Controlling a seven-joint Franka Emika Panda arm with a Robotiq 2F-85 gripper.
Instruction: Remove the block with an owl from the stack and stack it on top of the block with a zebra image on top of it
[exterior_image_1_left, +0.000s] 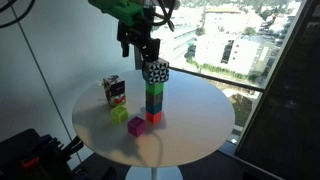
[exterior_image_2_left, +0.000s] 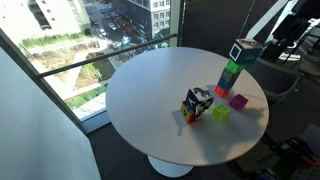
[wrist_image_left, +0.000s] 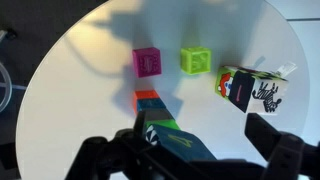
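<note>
The gripper (exterior_image_1_left: 142, 52) hangs just above and slightly to one side of the owl block (exterior_image_1_left: 155, 72), its jaws spread wide and holding nothing. In the wrist view its dark fingers (wrist_image_left: 275, 142) stand well apart at the bottom of the frame, with the column between them. The owl block, a black-and-white speckled cube, sits on top of the stack (exterior_image_1_left: 153, 103), resting on the green cube, with dark blue below that and orange-red at the foot. The column stands upright, its long axis vertical, on a round white table (exterior_image_1_left: 200, 125) beside a high window. Which way the owl face points is too small to tell. The zebra block (exterior_image_1_left: 113, 90) stands apart from the stack, upright on its base. In the wrist view its pale face with a black striped drawing is turned toward the camera. A magenta cube (exterior_image_1_left: 135, 126) lies near the foot of the stack, and a yellow-green cube (exterior_image_1_left: 120, 113) lies between it and the zebra block, just beside the latter
</note>
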